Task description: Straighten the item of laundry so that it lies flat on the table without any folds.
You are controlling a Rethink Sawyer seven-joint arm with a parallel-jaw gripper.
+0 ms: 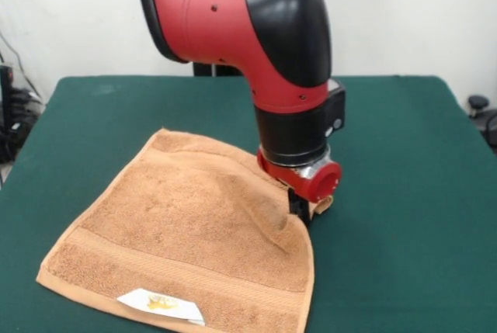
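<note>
Towel (pixel 194 232), orange-tan terry, lies spread on the green table (pixel 404 193), toward its near left side. We see a white label with a yellow mark (pixel 161 303) at the near hem, and a woven band running parallel to that edge. We note the right-hand corner is lifted and bunched, with creases fanning out from it. The gripper (pixel 301 209) sits low at that corner, pinching the cloth between its black fingers. The red and black arm (pixel 264 30) descends from above.

A dark green table (pixel 404 154) is carrying an orange-tan terry towel (pixel 186 232), which is lying rumpled along its right edge.
</note>
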